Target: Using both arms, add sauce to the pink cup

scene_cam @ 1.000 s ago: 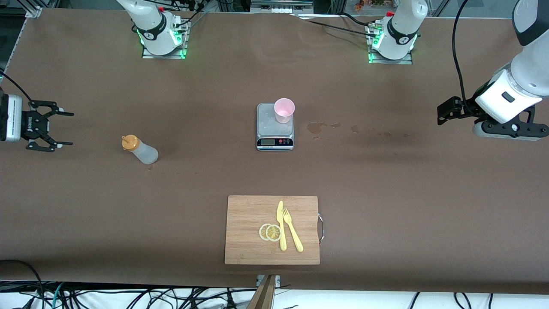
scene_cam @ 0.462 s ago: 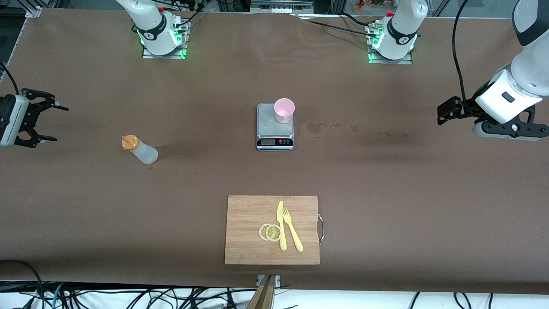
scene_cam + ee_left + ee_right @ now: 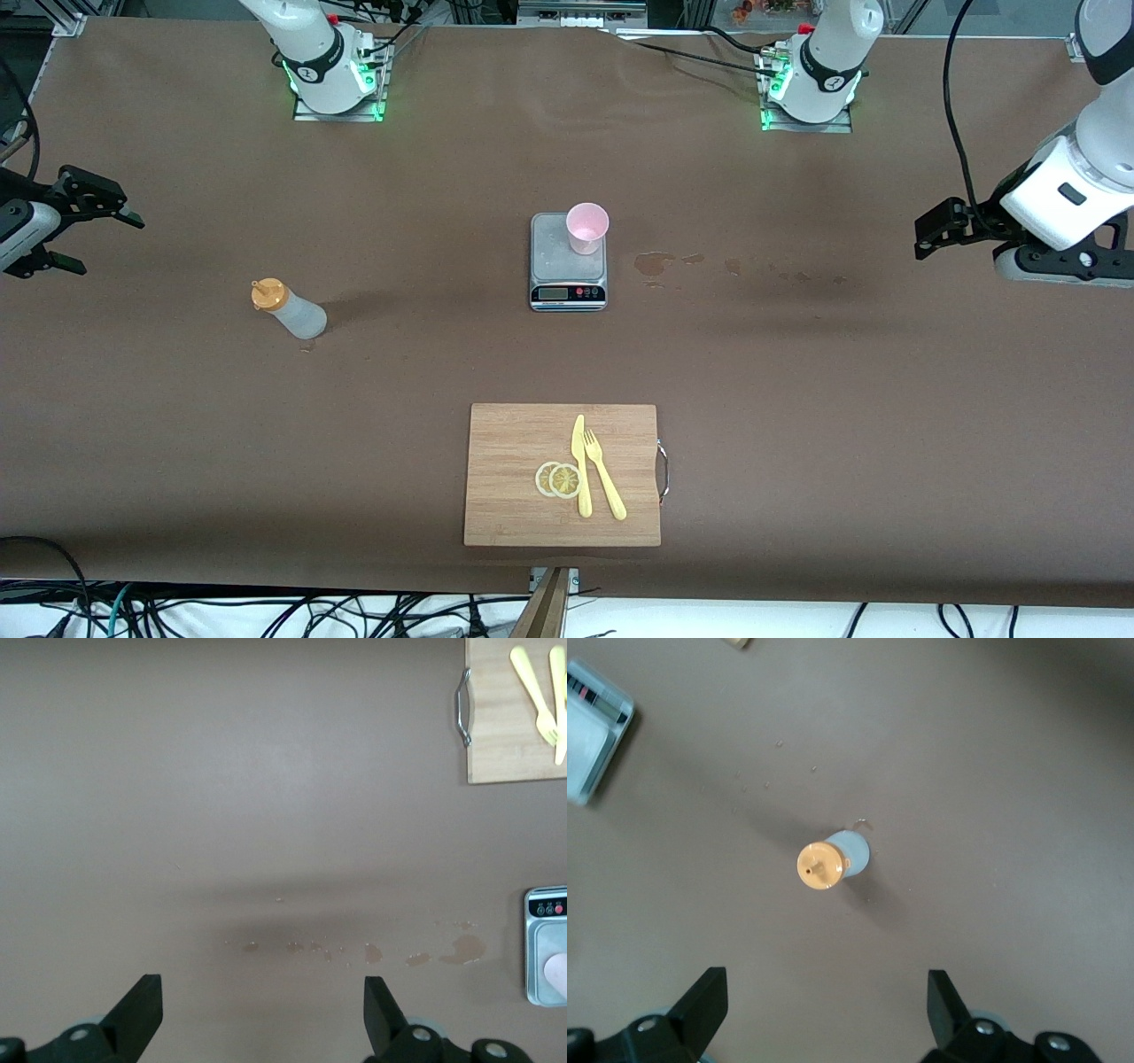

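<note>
The right gripper (image 3: 84, 232) hangs over the right arm's end of the brown surface (image 3: 177, 425), well apart from the scale (image 3: 568, 260) that stands at the middle, and its jaws are spread wide with nothing between them; in the right wrist view the sauce shows beyond the two black fingers (image 3: 704, 999).

The sauce (image 3: 289, 309) stands upright on the surface, untouched, between that gripper and the scale and a little nearer to the front camera than the scale. From the right wrist it shows as an orange cap (image 3: 820, 865) seen from above, with a corner of the scale at the picture's edge.

The pink cup (image 3: 586, 227) stands upright on the scale, at the corner farthest from the front camera and toward the left arm's end.

A wooden cutting board (image 3: 514, 443) lies nearer to the front camera than the scale and carries two lemon slices (image 3: 558, 479), a yellow knife (image 3: 580, 463) and a yellow fork (image 3: 603, 472).

Dark wet stains (image 3: 654, 262) mark the surface just beside the scale, toward the left arm's end.

The left gripper (image 3: 262, 1010) hangs over the left arm's end of the surface, well apart from the scale, jaws released and wide.
</note>
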{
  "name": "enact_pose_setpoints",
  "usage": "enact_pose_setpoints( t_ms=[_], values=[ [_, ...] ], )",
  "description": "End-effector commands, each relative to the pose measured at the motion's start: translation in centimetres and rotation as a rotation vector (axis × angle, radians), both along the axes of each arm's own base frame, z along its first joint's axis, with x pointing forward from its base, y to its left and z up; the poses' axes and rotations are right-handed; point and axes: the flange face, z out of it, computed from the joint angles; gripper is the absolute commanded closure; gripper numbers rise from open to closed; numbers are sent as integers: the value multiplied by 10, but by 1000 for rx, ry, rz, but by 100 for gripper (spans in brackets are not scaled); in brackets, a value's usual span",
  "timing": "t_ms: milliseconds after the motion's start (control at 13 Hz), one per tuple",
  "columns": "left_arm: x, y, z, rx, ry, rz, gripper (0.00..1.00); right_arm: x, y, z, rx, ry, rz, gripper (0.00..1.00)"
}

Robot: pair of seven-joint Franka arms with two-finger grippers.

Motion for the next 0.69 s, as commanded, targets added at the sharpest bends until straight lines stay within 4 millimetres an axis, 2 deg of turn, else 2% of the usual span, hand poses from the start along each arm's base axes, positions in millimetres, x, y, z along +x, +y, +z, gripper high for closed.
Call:
enact_pose_setpoints(
  t_ms=[0, 154, 308, 385, 615],
  values=[
    [5, 3, 14, 2, -25, -9, 0, -12, 13, 25, -81, -29, -187, 0],
    [5, 3, 14, 0, -23, -1, 0, -22, 24, 40, -129, -34, -260, 0],
    [5, 2, 20, -4, -37, -5, 0, -27, 43, 43, -174, -12, -374, 0],
    [6, 6, 23, -10, -42, -2, 0, -27, 47, 42, -183, -5, -438, 0],
    [6, 10, 22, -5, -40, 9, 0, -29, 48, 43, -165, 10, -441, 0]
  ],
)
